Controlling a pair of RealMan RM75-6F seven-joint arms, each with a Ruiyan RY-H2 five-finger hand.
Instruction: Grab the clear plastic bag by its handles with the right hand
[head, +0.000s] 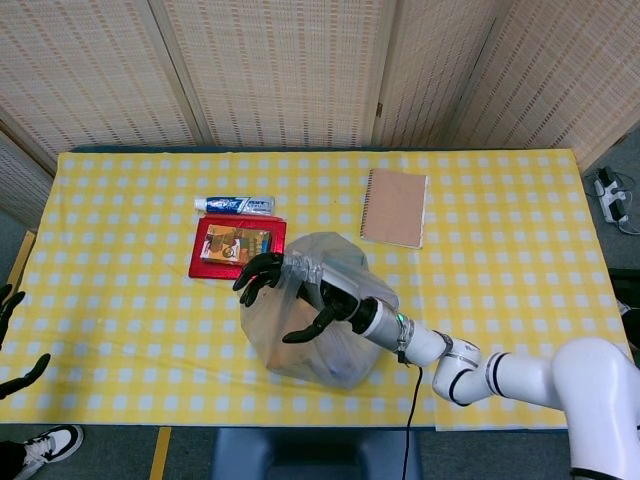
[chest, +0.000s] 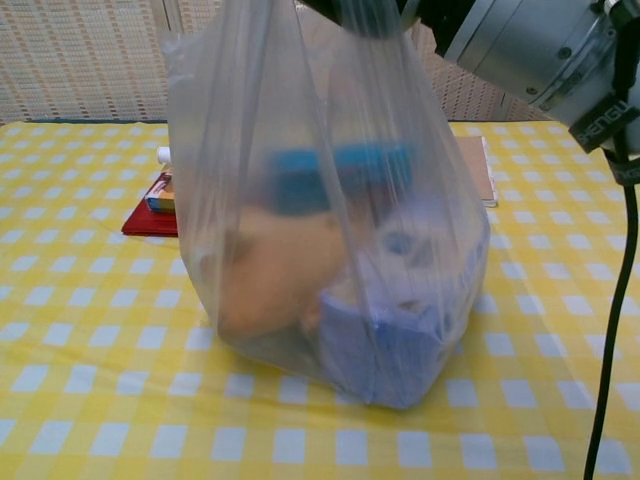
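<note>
Your right hand (head: 290, 295) grips the clear plastic bag (chest: 330, 230) by its handles.
Fingers curl around the gathered plastic above the worktop (head: 120, 290).

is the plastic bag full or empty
Full. Through the clear plastic bag the chest view shows blue-capped items, something orange and a purple pack, filling its lower half. The right hand holds its handles.

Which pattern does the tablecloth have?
The tablecloth has a yellow and white check pattern; it shows best in the head view.
</note>
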